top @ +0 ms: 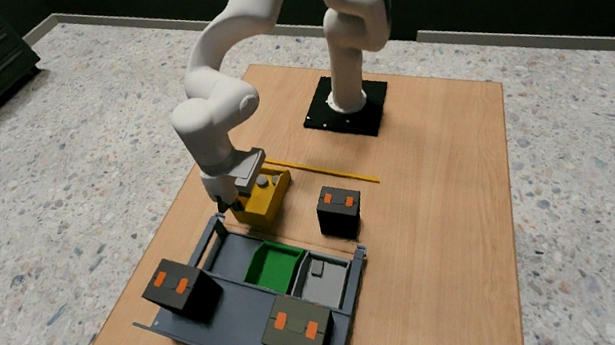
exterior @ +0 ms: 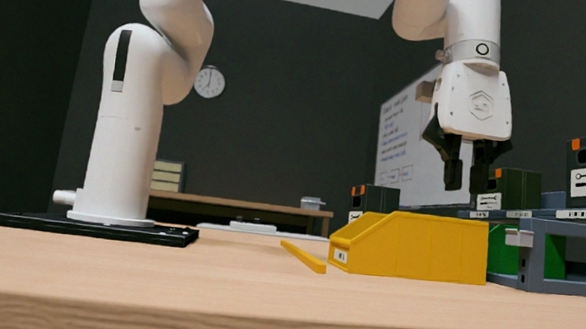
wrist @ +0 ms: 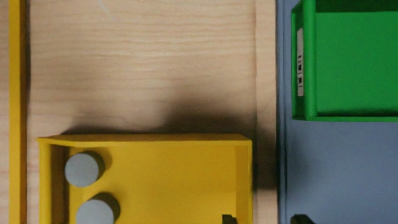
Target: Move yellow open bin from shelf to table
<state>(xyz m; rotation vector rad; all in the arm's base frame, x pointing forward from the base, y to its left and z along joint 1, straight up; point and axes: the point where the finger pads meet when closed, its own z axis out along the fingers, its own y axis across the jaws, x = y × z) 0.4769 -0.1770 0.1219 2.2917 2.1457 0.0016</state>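
The yellow open bin (top: 262,206) (exterior: 411,244) (wrist: 165,180) stands upright on the table (top: 438,178), just in front of the shelf (top: 235,327) (exterior: 559,286) (wrist: 340,170). Two grey discs (wrist: 83,169) (top: 261,180) lie in its low front end. My gripper (top: 228,204) (exterior: 466,178) (wrist: 264,220) hangs a little above the bin's rear wall, not touching it. Its fingers stand partly apart with nothing between them.
A green bin (top: 274,268) (exterior: 501,252) (wrist: 355,60) and a grey bin (top: 322,279) sit in the shelf's lower level. Two dark boxes (top: 181,288) (top: 297,328) stand on its top. A third dark box (top: 339,210) stands on the table. A yellow strip (top: 320,170) (exterior: 302,256) (wrist: 16,100) lies ahead of the yellow bin.
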